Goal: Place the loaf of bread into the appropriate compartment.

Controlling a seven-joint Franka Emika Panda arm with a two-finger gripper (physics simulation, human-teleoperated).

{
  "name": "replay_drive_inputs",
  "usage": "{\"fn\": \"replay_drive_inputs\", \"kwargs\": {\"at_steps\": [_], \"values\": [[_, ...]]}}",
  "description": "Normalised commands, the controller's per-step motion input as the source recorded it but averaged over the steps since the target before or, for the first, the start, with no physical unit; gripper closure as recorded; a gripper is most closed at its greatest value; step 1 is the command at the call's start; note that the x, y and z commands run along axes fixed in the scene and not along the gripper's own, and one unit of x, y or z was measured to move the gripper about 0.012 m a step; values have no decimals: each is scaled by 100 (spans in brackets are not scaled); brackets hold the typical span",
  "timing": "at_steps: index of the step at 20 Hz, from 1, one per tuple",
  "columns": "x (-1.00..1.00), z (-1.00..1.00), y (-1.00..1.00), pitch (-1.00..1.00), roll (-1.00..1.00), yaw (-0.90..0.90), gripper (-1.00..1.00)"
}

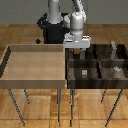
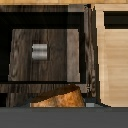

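Wrist view is showing the loaf of bread point(image 2: 59, 97) sitting right at the end effector, an orange-brown lump filling the near edge of the picture, with a dark wood-floored compartment point(image 2: 45, 55) lying straight beneath it. So the relation that matters is vertical: the loaf is hanging directly under the wrist and the cell is directly under the loaf. A small grey object point(image 2: 39, 52) is already resting on the next cell's floor, apart from the loaf. The loaf's long axis looks to be running across the picture, but only its upper part is showing, so I am not pressing that.

In the exterior view the end effector point(image 1: 76, 49) is hovering over the far corner of the dark compartment organiser point(image 1: 95, 75), just beside the edge where it is meeting the pale wooden tray point(image 1: 35, 62) on the exterior view's left. A speck of orange-brown is peeking out below the fingers there. The fingers themselves are not showing clearly in either picture, so I cannot tell how far they are parted; going by the loaf hanging off the wrist above the cell, I am judging it carried

Whether this cell is the right one, I cannot tell from here
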Motion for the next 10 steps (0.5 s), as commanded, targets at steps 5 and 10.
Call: {"fn": "replay_drive_inputs", "kwargs": {"at_steps": [5, 10], "values": [[60, 0, 40, 0, 0, 0, 100], [100, 0, 0, 0, 0, 0, 100]]}}
